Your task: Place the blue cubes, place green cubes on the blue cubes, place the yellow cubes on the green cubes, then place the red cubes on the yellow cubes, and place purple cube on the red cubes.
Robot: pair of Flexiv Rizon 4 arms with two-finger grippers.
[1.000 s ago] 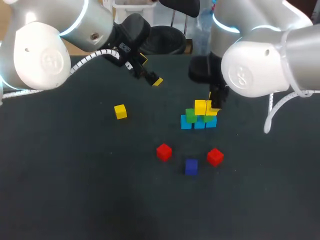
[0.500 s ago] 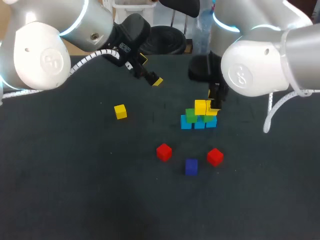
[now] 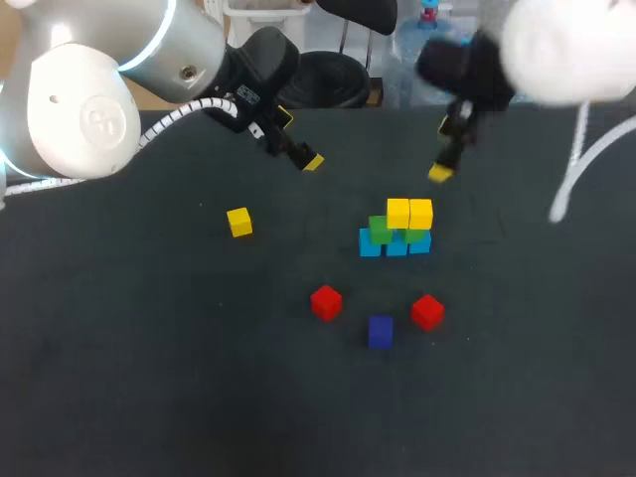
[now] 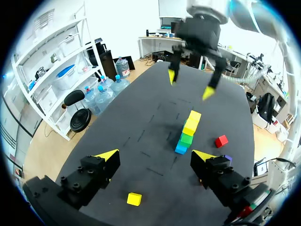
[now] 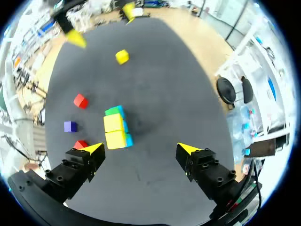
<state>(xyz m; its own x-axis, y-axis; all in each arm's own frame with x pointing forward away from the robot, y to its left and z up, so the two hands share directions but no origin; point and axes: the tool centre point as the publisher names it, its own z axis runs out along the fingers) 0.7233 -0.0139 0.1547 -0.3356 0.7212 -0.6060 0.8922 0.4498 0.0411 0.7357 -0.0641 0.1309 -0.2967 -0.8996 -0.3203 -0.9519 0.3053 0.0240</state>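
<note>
Left fingers point(image 3: 298, 139): spread apart and holding nothing. I see them hanging over the far left part of the worktop point(image 3: 149, 348); in their own wrist view point(image 4: 155, 157) both yellow tips stand wide with the loose yellow cube and the stack's blue end showing between them.
Right fingers point(image 3: 442, 149): released and empty, raised above the worktop just behind the stack. In the right wrist view point(image 5: 141, 149) the stack lies ahead of them and touches neither tip.
Blue cubes point(image 3: 396, 245): three in a row on the worktop near its middle, touching side by side, as the bottom layer.
Green cubes point(image 3: 380, 229): resting on the blue row; I see one clearly, the other mostly covered by the yellow layer.
Stacked yellow cubes point(image 3: 398, 212): two side by side on top of the green ones, forming the top layer.
Loose yellow cube point(image 3: 238, 222): alone on the worktop, well apart from the stack on my left.
First red cube point(image 3: 325, 302): on the worktop, nearer me than the stack, towards my left.
Second red cube point(image 3: 427, 311): on the worktop, nearer me than the stack, towards my right.
Purple cube point(image 3: 380, 331): on the worktop between the two red cubes, slightly nearer me, touching neither.
</note>
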